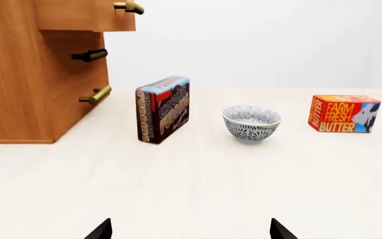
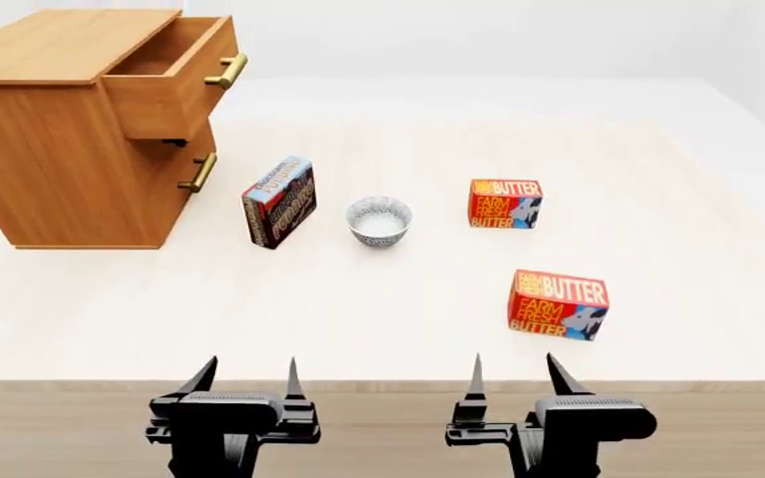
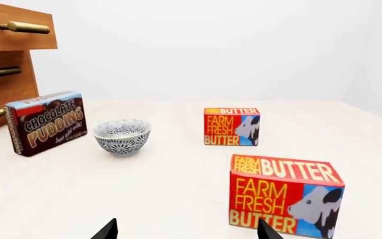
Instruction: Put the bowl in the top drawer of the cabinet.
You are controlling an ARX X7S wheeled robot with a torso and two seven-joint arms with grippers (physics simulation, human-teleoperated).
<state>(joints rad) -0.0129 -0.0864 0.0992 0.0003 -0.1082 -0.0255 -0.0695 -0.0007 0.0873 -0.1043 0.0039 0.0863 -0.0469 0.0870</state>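
the bowl (image 2: 380, 220) sits upright on the table (image 2: 396, 319), between the chocolate pudding box (image 2: 279, 201) just beside it and a butter box (image 2: 505, 204) farther off. a 2nd butter box (image 2: 558, 304) lies nearer the robot. the cabinet (image 2: 51, 149) stands at the table's far left, its top drawer (image 2: 170, 85) pulled out. the left gripper (image 2: 246, 383) and right gripper (image 2: 513, 383) hang at the near edge, fingers spread, holding nothing, well apart from the bowl.
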